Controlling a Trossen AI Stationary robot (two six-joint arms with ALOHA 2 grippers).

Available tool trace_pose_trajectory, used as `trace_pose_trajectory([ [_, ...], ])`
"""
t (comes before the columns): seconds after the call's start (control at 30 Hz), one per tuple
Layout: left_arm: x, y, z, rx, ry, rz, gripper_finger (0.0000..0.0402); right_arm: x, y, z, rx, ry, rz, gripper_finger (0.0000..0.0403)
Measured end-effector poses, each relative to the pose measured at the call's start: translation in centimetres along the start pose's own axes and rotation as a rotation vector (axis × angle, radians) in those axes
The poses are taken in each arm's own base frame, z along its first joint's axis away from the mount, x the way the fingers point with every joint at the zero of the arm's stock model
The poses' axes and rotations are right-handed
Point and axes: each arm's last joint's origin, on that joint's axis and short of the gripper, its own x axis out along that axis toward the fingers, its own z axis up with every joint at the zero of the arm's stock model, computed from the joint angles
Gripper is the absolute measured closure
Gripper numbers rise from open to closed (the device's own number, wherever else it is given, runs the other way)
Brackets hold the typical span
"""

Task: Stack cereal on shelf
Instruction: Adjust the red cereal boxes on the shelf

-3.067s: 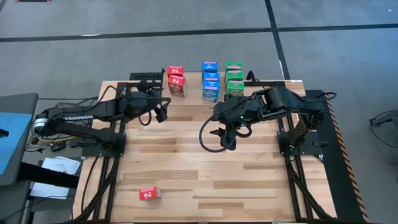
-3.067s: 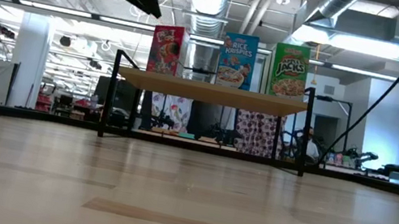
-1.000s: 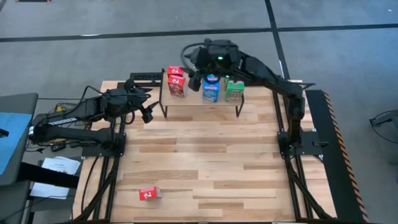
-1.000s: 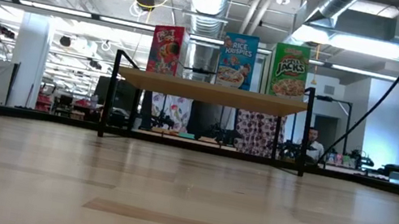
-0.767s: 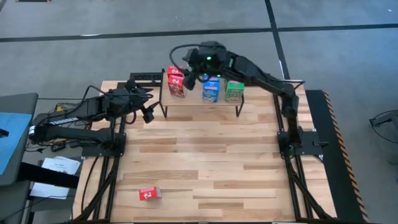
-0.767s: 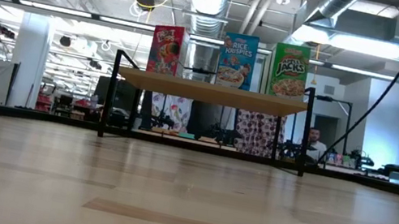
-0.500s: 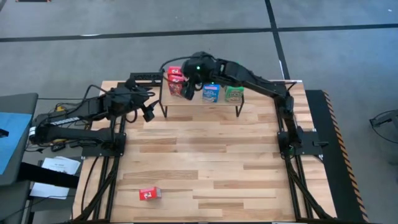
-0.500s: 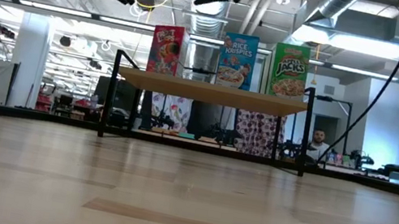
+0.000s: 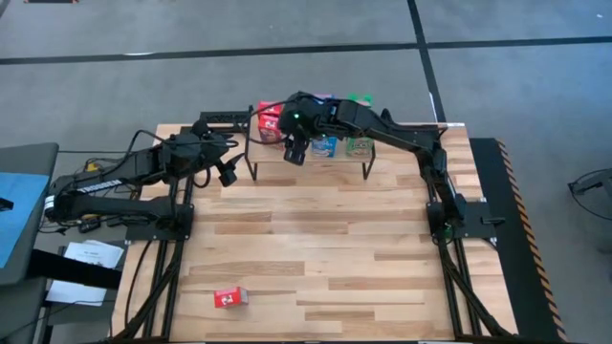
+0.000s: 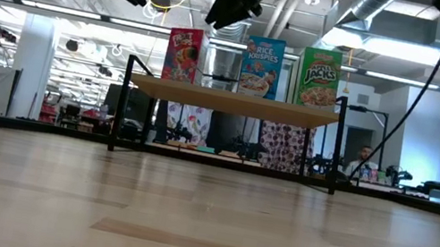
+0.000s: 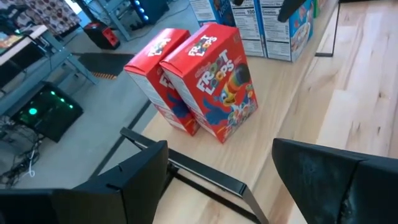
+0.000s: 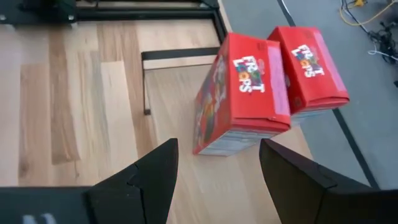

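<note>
The shelf (image 9: 330, 160) stands at the table's far edge. Cereal boxes stand upright on it: red ones (image 9: 270, 122) on the left, blue ones (image 9: 325, 145) in the middle, green ones (image 9: 360, 143) on the right. One more red box (image 9: 229, 298) lies flat on the table near the front left. My right gripper (image 9: 295, 153) hangs open above the shelf's front left part, tipped down beside the two red boxes (image 12: 242, 93), with nothing between its fingers. My left gripper (image 9: 228, 174) waits open, left of the shelf, facing the red boxes (image 11: 217, 90).
The shelf's thin black legs (image 9: 253, 177) stand on the slatted tabletop (image 9: 316, 248). In front of the shelf the tabletop is bare wood. Dark arm frames and cables run along both side edges of the table.
My right gripper has come down from high above the back of the shelf, moving toward the table's near and left edges, and has tipped its fingers downward. It now hangs over the shelf's front left part. The boxes have stayed in place.
</note>
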Motion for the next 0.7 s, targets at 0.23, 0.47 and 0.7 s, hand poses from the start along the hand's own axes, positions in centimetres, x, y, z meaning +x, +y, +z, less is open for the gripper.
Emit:
trace_pose_trajectory([
  [0.23, 0.0, 0.0, 0.0, 0.000, 0.000, 0.000, 0.0123, 0.1, -0.6, -0.1, 0.018, 0.000, -0.010, 0.0152],
  [0.47, 0.3, -0.2, 0.3, 0.011, -0.017, -0.022, 0.0123, 0.2, -1.2, 0.0, 0.049, -0.019, -0.022, 0.0152],
  [0.7, 1.9, -0.5, 0.6, 0.042, -0.017, 0.001, 0.0123, 0.3, -1.9, 0.1, 0.047, -0.038, -0.037, 0.0152],
])
